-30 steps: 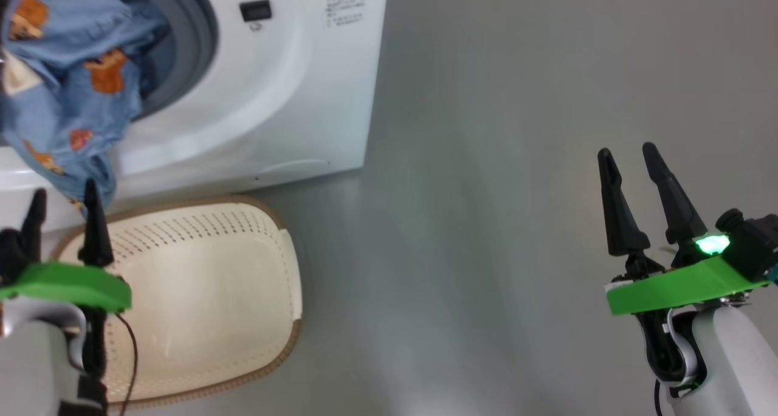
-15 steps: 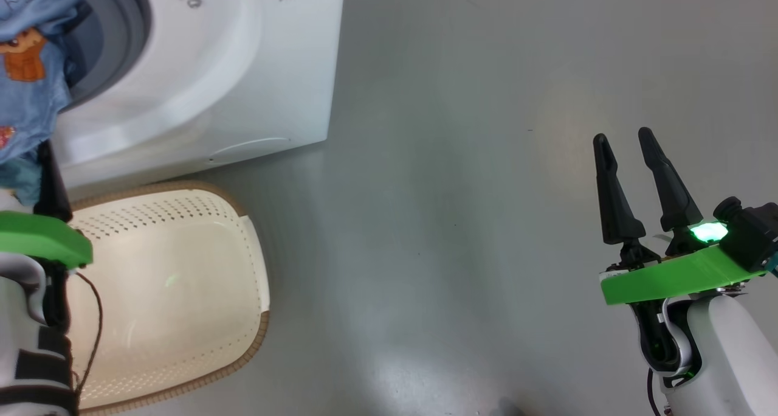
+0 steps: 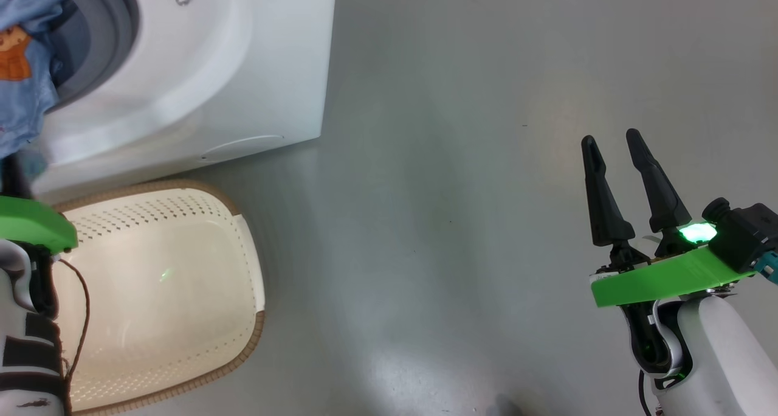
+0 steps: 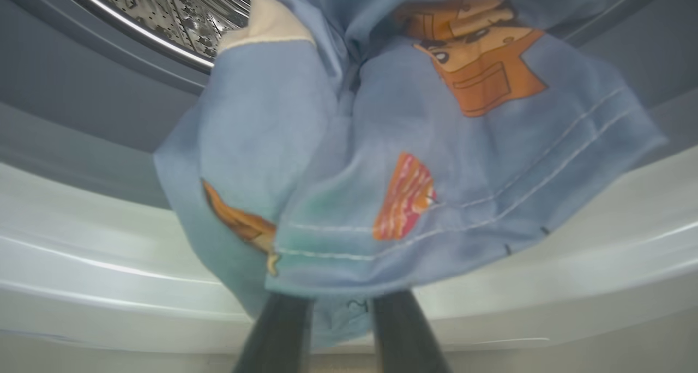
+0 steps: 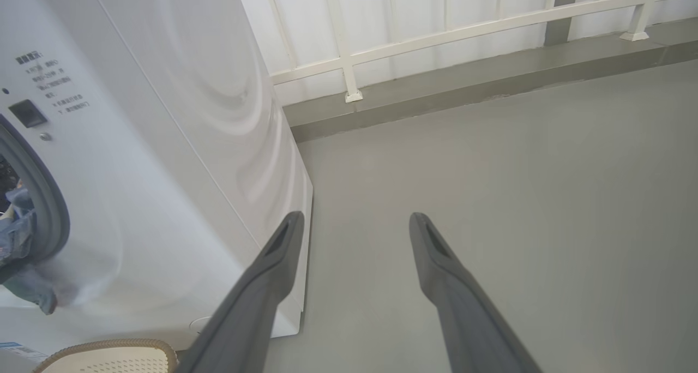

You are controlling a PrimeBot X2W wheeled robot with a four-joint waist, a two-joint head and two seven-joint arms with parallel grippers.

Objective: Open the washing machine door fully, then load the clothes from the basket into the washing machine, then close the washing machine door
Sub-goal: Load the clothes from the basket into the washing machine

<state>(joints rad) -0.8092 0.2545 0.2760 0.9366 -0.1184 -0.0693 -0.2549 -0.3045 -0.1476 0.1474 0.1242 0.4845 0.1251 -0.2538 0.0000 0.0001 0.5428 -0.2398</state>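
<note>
Left claw [image 4: 339, 318]: You see its two dark fingers [image 4: 278, 329] come up from the bottom of the left wrist view, with a gap between them. Their tips go in under the bottom hem of the clothes. You cannot tell if the claw is pinching the cloth or only touching it.

Clothes [image 4: 381, 144]: The light-blue cloth with orange pictures hangs out of the round mouth of the washing machine [image 3: 213, 69]. It drapes down over the grey seal [image 4: 82, 89] and the white front lip. Its top part sits in the mouth, with the shiny steel drum [image 4: 163, 7] behind it.

Clothes and left claw: The hem lies right on the fingers and hides their tips (the rest of the cloth is above the claw). In the head view the clothes [image 3: 21, 69] are at the far left edge, above the left claw's green plate.

Basket [image 3: 243, 349]: It stands on the floor just in front of the washing machine, close beside your left arm and below the hanging cloth.

Right claw [image 3: 611, 141]: Its fingers are spread wide and it holds nothing. It hangs over the bare grey floor [image 3: 456, 221], well apart from the clothes and the basket.
</note>
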